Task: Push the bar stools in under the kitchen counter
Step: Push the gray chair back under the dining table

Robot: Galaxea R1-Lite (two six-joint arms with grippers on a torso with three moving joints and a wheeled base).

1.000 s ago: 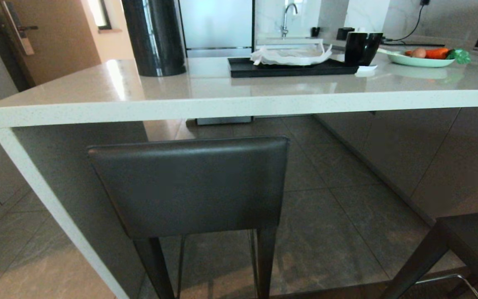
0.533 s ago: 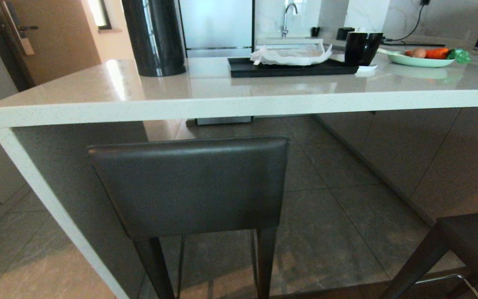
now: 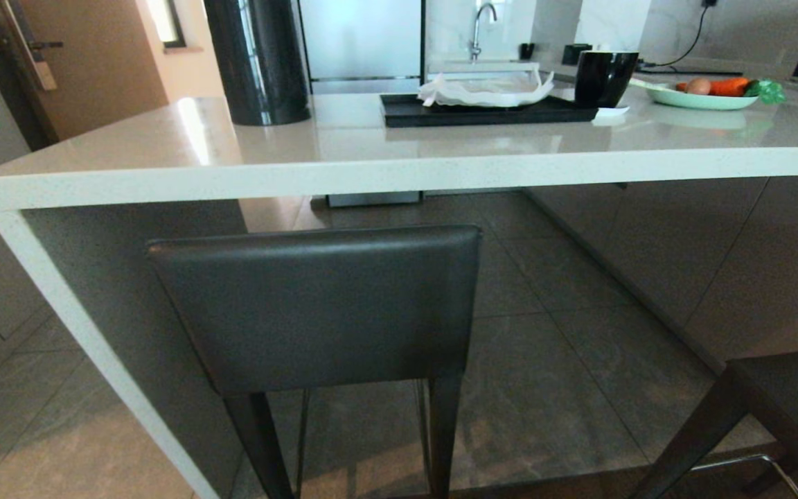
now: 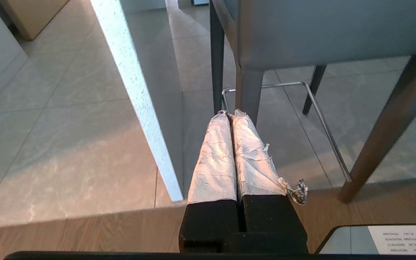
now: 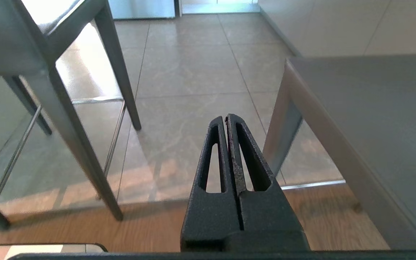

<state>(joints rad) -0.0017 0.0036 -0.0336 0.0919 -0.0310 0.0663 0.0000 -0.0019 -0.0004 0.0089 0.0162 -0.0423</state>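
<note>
Nothing moved, left gripper (image 4: 229, 112) closed, right gripper (image 5: 226, 116) closed, both low.

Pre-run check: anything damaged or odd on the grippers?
Left gripper: the pale wrap on its fingers is wrinkled, with a frayed strip hanging loose at one side. Right gripper looks intact. Both are shut and empty.

Large grey stone-look floor tiles (image 3: 565, 388) run beneath the room, meeting a strip of warm wood-plank flooring (image 4: 85, 231) nearer the camera. At the far left stands a brown wooden door (image 3: 87, 62) with a metal lever handle (image 3: 35, 48). A small bright window (image 3: 163, 21) glows beside it. Farther back, a chrome curved faucet (image 3: 482, 28) rises before a pale marble-look wall (image 3: 738, 28), where a black cable (image 3: 690, 41) hangs. Flat grey cabinet fronts (image 3: 717, 256) line the right side.
</note>
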